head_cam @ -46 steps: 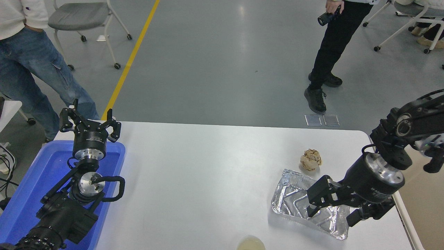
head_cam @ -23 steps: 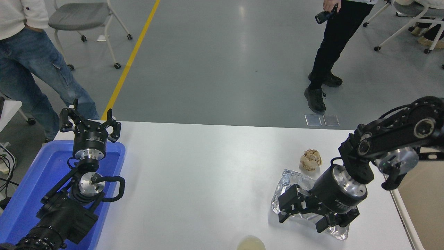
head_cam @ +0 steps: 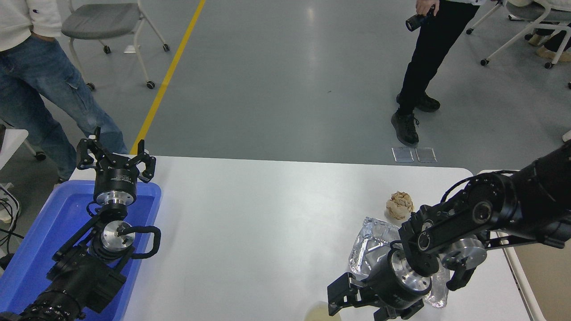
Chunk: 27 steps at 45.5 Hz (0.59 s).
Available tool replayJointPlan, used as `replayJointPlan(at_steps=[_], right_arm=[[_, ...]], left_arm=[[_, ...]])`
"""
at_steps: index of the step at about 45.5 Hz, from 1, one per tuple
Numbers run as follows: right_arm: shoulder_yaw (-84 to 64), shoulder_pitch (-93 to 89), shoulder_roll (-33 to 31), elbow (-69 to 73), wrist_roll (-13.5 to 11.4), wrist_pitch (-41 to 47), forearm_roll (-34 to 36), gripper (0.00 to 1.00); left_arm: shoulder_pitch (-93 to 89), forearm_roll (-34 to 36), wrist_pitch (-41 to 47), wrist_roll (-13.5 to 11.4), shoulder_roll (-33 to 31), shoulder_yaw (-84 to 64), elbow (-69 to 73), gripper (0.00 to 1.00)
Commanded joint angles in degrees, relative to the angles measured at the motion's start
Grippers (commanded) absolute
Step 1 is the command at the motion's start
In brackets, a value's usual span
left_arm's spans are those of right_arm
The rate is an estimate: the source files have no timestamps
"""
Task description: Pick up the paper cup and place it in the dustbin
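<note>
The white surface (head_cam: pixel 267 232) carries a foil tray (head_cam: pixel 372 243), paper ball (head_cam: pixel 399 205) and, bottom centre, the paper cup (head_cam: pixel 322 313). The right gripper (head_cam: pixel 357 307) hangs beside it, fingers spread; the left gripper (head_cam: pixel 115 160), lower left, is spread too. People stand on grey floor (head_cam: pixel 276 80) above.

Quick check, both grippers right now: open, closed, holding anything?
Left gripper: open, empty, parked over the blue tray.
Right gripper: jaws open, empty, beside the paper cup at the near table edge.

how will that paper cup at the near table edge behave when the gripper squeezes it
The paper cup looks thin-walled and open-topped, so its rim would probably dent under a firm squeeze. It seems small and likely light, so a nudge from the right gripper could tip or slide it.
</note>
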Motion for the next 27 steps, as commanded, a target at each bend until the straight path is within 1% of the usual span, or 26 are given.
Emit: replayJointPlan(at_steps=[1, 6, 17, 27], right_arm=[[0.8, -3.4, 1.5, 0.0, 0.7, -8.0, -2.8, 1.00], [0.8, -4.1, 1.9, 0.0, 1.5, -9.7, -3.0, 1.00], [0.8, -5.9, 3.0, 0.0, 2.4, -12.9, -3.1, 1.00], [0.4, -8.3, 3.2, 0.0, 2.5, -15.3, -4.8, 0.99]], left_arm=[[0.0, 0.0, 0.0, 0.0, 0.0, 0.0, 0.0, 0.99], [0.0, 0.0, 0.0, 0.0, 0.0, 0.0, 0.0, 0.99], [0.0, 0.0, 0.0, 0.0, 0.0, 0.0, 0.0, 0.99], [0.0, 0.0, 0.0, 0.0, 0.0, 0.0, 0.0, 0.99]])
